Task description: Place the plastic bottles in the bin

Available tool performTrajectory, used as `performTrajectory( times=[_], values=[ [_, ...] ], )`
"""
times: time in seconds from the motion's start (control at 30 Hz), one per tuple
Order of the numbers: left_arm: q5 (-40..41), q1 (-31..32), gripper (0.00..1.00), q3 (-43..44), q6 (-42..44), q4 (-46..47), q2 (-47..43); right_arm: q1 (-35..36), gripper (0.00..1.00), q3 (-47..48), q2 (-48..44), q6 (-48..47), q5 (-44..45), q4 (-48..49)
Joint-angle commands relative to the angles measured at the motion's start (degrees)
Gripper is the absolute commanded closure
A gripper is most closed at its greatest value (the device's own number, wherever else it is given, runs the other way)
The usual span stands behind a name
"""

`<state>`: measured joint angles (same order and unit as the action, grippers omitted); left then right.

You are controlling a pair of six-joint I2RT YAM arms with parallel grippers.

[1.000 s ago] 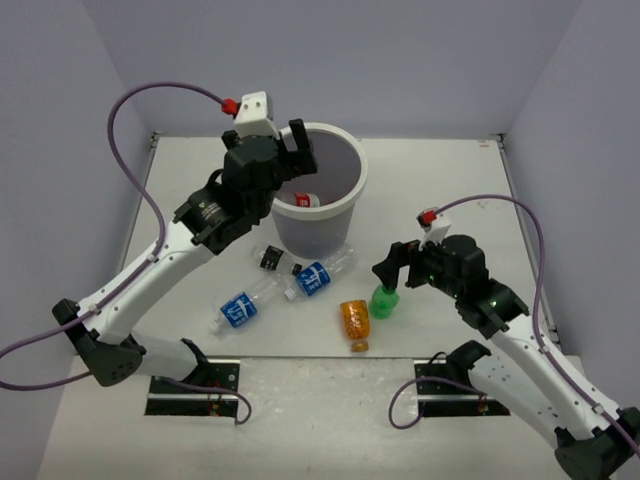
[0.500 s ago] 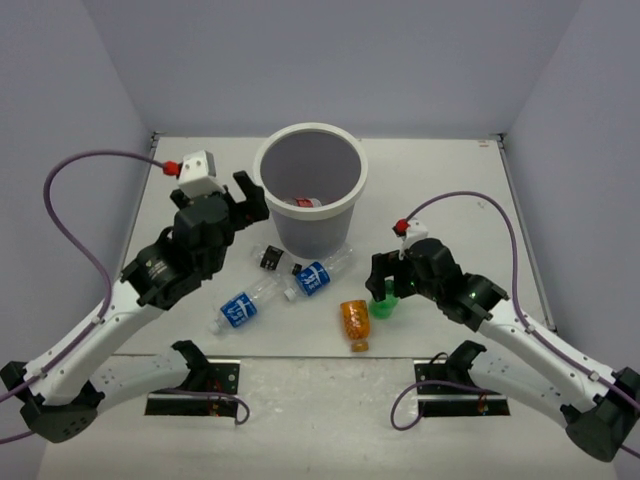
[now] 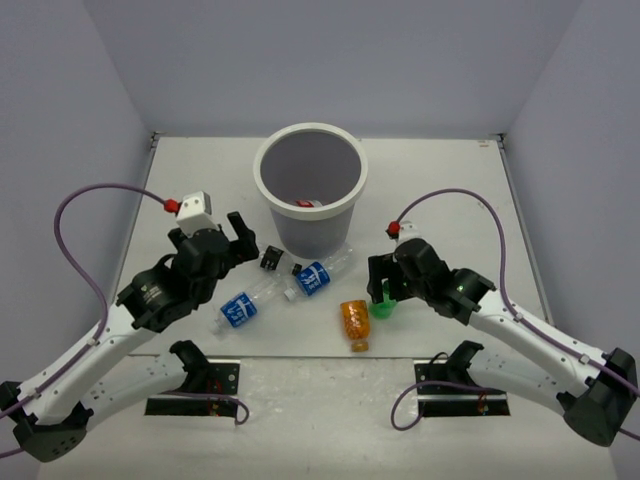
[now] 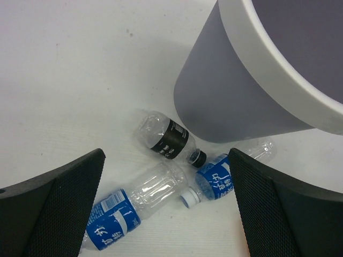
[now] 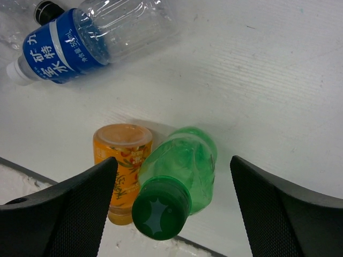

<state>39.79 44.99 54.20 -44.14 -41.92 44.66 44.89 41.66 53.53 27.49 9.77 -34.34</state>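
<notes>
Left gripper (image 3: 240,233): jaws wide open and empty, held above the table (image 3: 450,190) just left of the bin (image 3: 315,235). Below it lie three clear bottles: the dark-label bottle (image 4: 169,138) against the bin's base, and two blue-label bottles (image 4: 115,225) (image 4: 214,179) just in front.

Right gripper (image 3: 381,287): jaws open, one finger on each side of the green bottle (image 5: 185,166), with no contact visible. The green bottle appears to stand upright, though the angle leaves this uncertain. The orange bottle (image 5: 122,160) lies just beside it.

A red-white-label bottle (image 3: 307,203) rests inside the bin.
</notes>
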Motion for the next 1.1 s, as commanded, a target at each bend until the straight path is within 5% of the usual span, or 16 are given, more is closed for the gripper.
performTrajectory(
  times=[0.0,0.67,1.07],
  values=[
    [0.8,-0.3,0.0,-1.6,-2.1,0.0,0.5,0.9,0.17,2.6,-0.3,2.7,3.0,-2.4],
    [-1.6,-0.3,0.0,-3.2,-0.6,3.7,0.9,0.9,1.0,7.1,-2.6,5.4,7.7,-6.7],
    [-4.5,-0.3,0.0,-5.0,-0.2,2.8,0.6,0.9,1.0,26.2,-9.1,-0.5,17.4,-3.5]
  ],
)
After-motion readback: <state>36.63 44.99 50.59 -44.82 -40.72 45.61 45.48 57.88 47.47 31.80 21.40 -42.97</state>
